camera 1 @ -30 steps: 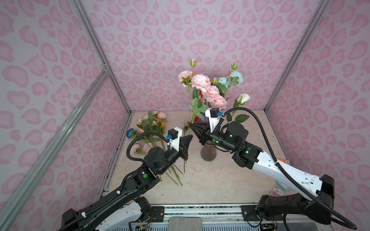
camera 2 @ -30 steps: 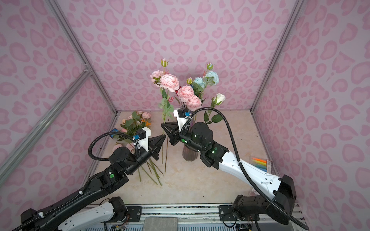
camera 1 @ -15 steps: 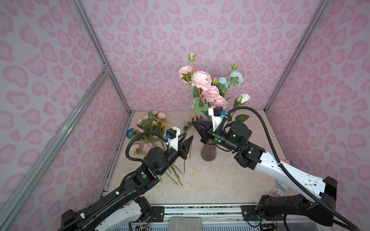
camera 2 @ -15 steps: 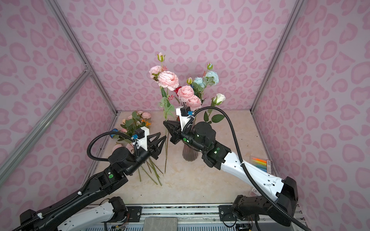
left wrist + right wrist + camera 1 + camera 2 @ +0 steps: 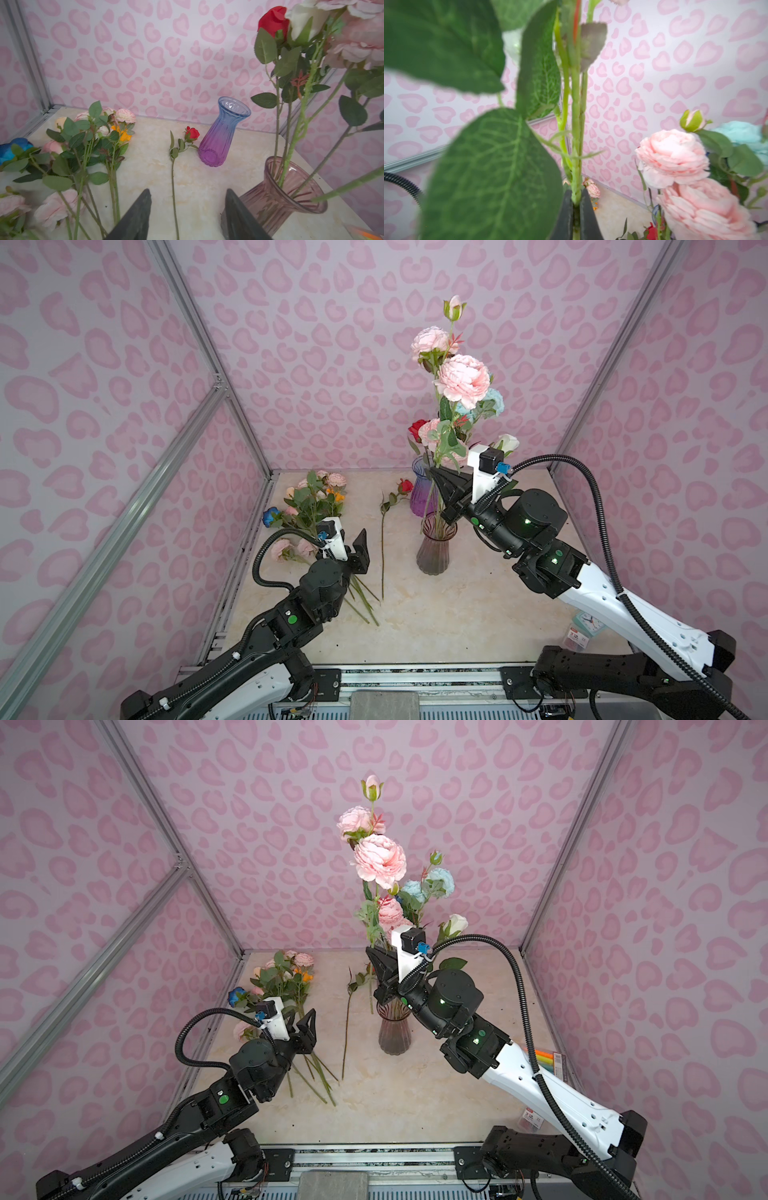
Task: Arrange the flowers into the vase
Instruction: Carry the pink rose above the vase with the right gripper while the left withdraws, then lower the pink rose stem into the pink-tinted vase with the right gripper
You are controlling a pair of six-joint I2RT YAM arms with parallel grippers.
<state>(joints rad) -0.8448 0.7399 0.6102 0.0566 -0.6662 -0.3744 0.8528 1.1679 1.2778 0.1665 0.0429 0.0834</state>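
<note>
Gripping a pink peony spray (image 5: 461, 379) mid-stem, the right claw (image 5: 576, 207) is pinched tight. The right wrist view shows that contact; both top views show the heads high above the smoky vase (image 5: 433, 556). The spray's lower end hangs by the vase rim, can't tell if it's inside. The vase holds pink, pale blue, red and cream blooms. Left claw (image 5: 188, 199) parted, empty, over the tabletop (image 5: 415, 614). Left wrist view shows a single red rose (image 5: 192, 133) lying flat just beside a blue-purple vase (image 5: 222, 135), which is half hidden in a top view. Other loose flowers (image 5: 309, 502) piled at the tabletop's left.
</note>
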